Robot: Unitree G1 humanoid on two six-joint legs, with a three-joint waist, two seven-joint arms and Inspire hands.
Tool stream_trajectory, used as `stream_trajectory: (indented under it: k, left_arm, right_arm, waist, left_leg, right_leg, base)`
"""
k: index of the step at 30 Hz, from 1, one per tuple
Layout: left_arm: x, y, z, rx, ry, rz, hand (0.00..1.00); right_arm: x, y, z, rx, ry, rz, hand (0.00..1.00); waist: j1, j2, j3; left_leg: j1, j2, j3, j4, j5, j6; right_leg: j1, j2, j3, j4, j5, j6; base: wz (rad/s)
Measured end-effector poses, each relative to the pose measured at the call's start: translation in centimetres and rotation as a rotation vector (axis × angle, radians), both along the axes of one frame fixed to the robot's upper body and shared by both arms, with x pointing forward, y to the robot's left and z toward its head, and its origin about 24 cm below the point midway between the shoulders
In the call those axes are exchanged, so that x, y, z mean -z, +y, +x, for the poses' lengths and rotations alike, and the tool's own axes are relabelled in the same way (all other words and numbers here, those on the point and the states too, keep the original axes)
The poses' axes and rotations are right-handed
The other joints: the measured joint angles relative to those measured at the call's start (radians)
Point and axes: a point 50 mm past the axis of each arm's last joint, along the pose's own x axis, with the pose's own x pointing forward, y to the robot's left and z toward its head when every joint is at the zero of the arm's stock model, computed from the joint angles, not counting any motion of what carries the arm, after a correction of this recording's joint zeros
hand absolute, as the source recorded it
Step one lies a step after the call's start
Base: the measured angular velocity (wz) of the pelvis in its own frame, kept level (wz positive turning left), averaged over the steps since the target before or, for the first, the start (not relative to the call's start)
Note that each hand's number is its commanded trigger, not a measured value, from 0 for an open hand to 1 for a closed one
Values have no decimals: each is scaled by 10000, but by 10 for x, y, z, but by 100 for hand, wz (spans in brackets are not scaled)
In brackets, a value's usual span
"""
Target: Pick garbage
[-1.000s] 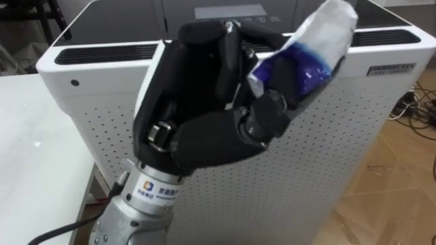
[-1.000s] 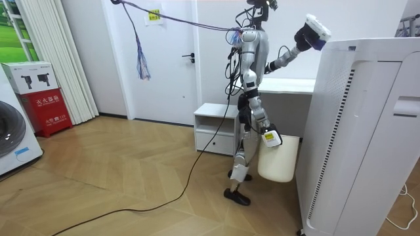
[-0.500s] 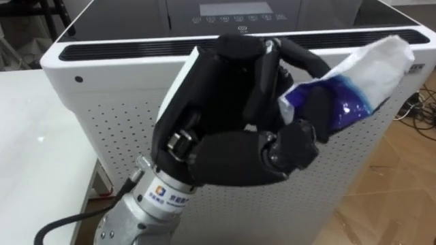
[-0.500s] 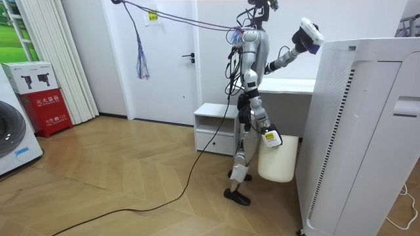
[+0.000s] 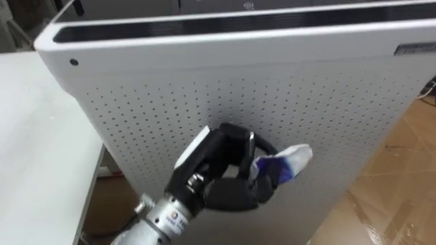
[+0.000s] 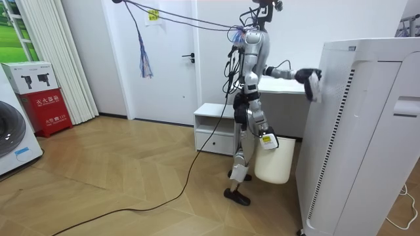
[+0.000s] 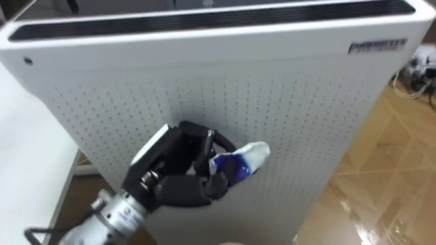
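Big white air purifier (image 5: 272,88) was faced up close, and a white bin (image 6: 272,164) was seen low by the right hand (image 6: 266,136). The left hand (image 5: 218,177) was curled tight round a blue-and-white wrapper (image 5: 283,163), which was poked out rightward against the purifier's side, with the bin well below it

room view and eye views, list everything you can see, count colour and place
air purifier: one, white, tall, before the robot
wrapper: one, blue and white, crumpled, in the left hand in front of the air purifier's side
table: one, white, left of the air purifier
bin: one, white, at the right hand beside the robot's leg
cabinet: one, white, low, by the wall
washing machine: one, white, room view's left edge
box: one, red, beside the washing machine
left hand: black, curled round the wrapper
right hand: low at its side, by the bin
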Motion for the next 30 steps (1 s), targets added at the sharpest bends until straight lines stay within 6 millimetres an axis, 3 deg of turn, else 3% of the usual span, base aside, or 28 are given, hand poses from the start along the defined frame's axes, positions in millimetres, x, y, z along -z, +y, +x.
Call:
stream_trajectory:
  k: [5,7,13,21,22,23,24,30]
  left_arm:
    - [42,-1,-4,-133,1410,1119,100]
    - [62,-3,-8,-176,2131,1593,100]
    - [94,-8,-16,-373,3330,2127,100]
    - [124,-2,-30,-539,4109,3471,99]
    - [128,-1,-30,-583,4218,3589,71]
    - [129,-1,-30,-576,4269,3667,54]
    - [131,0,-31,-547,4346,3790,0]
    - [138,0,-31,-352,4534,4138,0]
  right_arm:
    - [-3,1,12,-176,-121,-108,100]
    - [-5,3,17,-221,-230,-110,100]
    - [-8,17,30,-267,-543,104,100]
    - [-16,21,46,-365,-983,182,100]
    - [-17,21,48,-348,-1030,202,100]
    - [-17,22,49,-346,-1047,206,100]
    - [-17,22,49,-351,-1048,210,100]
    - [-19,25,53,-411,-1194,275,100]
  waist:
    - [-34,53,72]
    - [32,-23,146]
    - [52,-190,264]
    - [68,-252,311]
    - [67,-259,312]
    - [69,-263,315]
    - [67,-264,315]
    - [58,-412,325]
  left_leg:
    - [-917,-28,-129,424,31,12]
    - [-1235,-34,-67,546,53,39]
    - [-2131,-55,161,820,118,99]
    - [-2786,-41,318,959,167,114]
    - [-2856,-40,358,977,167,114]
    - [-2882,-39,368,986,170,113]
    - [-2919,-38,374,997,170,113]
    - [-3235,-34,428,1199,170,114]
  right_leg:
    - [-843,-108,-201,401,-4,-33]
    - [-1258,-150,-121,676,-7,-37]
    - [-2352,-244,69,1192,30,-96]
    - [-3125,-235,283,1443,80,-161]
    - [-3239,-236,320,1494,80,-161]
    - [-3269,-236,332,1496,80,-161]
    - [-3308,-234,341,1506,80,-161]
    - [-3635,-259,353,1670,79,-162]
  base:
    - [10]
    - [-6]
    - [-11]
    - [-6]
    - [-9]
    - [-6]
    - [0]
    - [-1]
